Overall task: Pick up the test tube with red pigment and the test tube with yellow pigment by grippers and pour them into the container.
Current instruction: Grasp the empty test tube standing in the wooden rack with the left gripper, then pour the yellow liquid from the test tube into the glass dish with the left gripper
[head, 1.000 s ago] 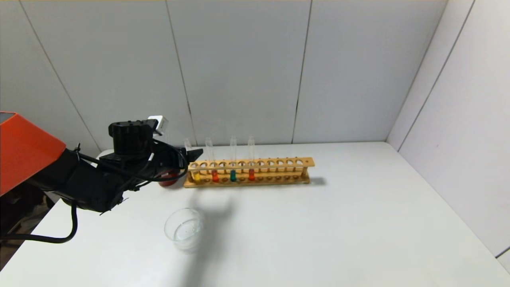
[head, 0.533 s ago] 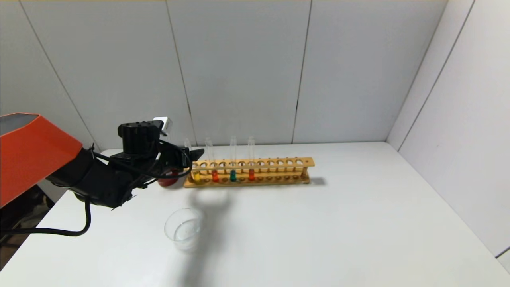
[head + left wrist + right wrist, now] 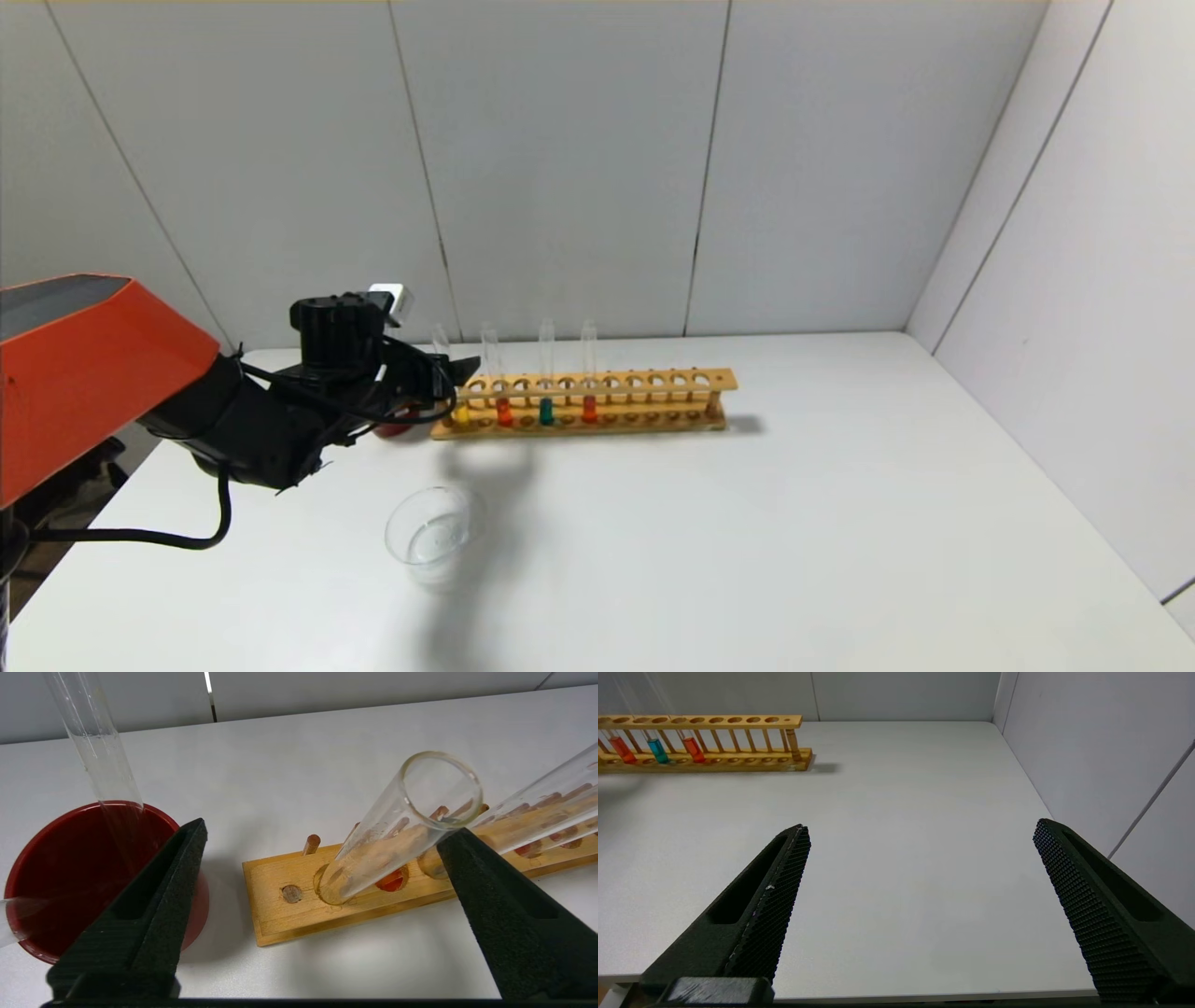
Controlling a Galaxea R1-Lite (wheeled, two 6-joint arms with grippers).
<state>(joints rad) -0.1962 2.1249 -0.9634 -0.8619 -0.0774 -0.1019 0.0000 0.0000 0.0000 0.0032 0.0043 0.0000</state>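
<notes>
Evidently, the first pick-up was in hand and not yet made. The left pincer (image 3: 455, 366) was found at the left end of the wooden rack (image 3: 653, 381), its jaws spread wide with nothing pinched. In the left wrist view, the test tube with yellow pigment (image 3: 406, 821) was seen between the two jaws, its open mouth just beside one jaw; contact could not be confirmed. That tube was seated in the end hole of the rack, with its yellow liquid visible low down in the head view. The test tube with red pigment (image 3: 502, 403) was standing in the rack next to it, followed by a green-liquid tube (image 3: 546, 406) and a further red-orange tube (image 3: 589, 403). A dark red cup (image 3: 56, 877) with a clear tube in it was noted just beside the rack's left end. The container (image 3: 434, 534) was lying on the white surface (image 3: 794, 541), nearer the robot and well apart from the rack; it appeared uncoloured. The right pincer (image 3: 920, 896) was observed spread and idle over bare surface, well away from the rack.

It was judged that the next move would call for the left jaws to be pressed onto the yellow tube's upper wall, then a straight upward draw clear of the rack hole before any carry towards the container.
</notes>
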